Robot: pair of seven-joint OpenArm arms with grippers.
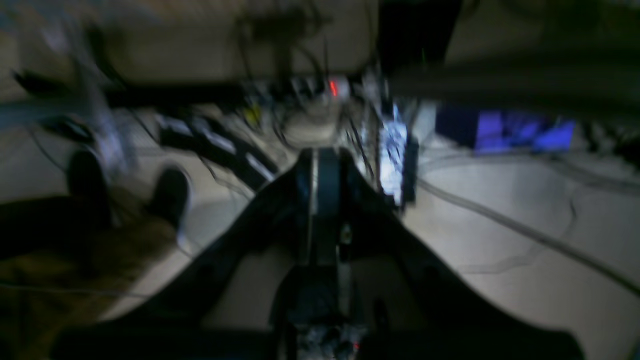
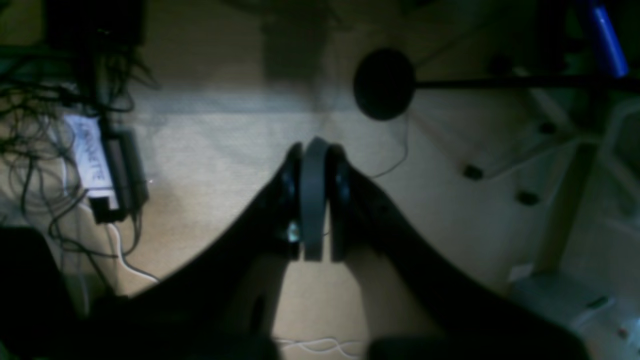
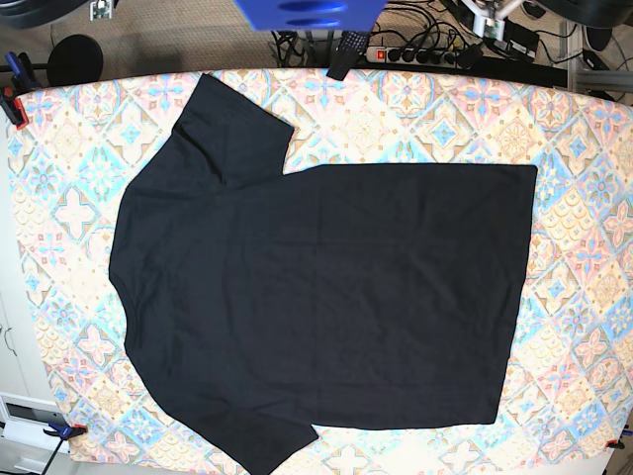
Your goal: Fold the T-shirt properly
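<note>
The black T-shirt (image 3: pixel 326 297) lies spread flat on the patterned tablecloth (image 3: pixel 584 148) in the base view, with its neck end to the left and its hem to the right. One short sleeve points to the top left and the other to the bottom left. Only the tips of my grippers show at the top edge of the base view. In the blurred left wrist view, my left gripper (image 1: pixel 325 167) has its jaws pressed together, with floor and cables beyond it. My right gripper (image 2: pixel 314 155) is also shut with nothing in it, and it hangs over bare floor. No shirt shows in either wrist view.
Clamps (image 3: pixel 12 104) hold the tablecloth at its corners. A power strip (image 3: pixel 415 54) and cables lie behind the table's far edge, beside a blue object (image 3: pixel 307 12). In the right wrist view, a round black stand base (image 2: pixel 384 84) and tangled cables (image 2: pixel 95 165) lie on the floor.
</note>
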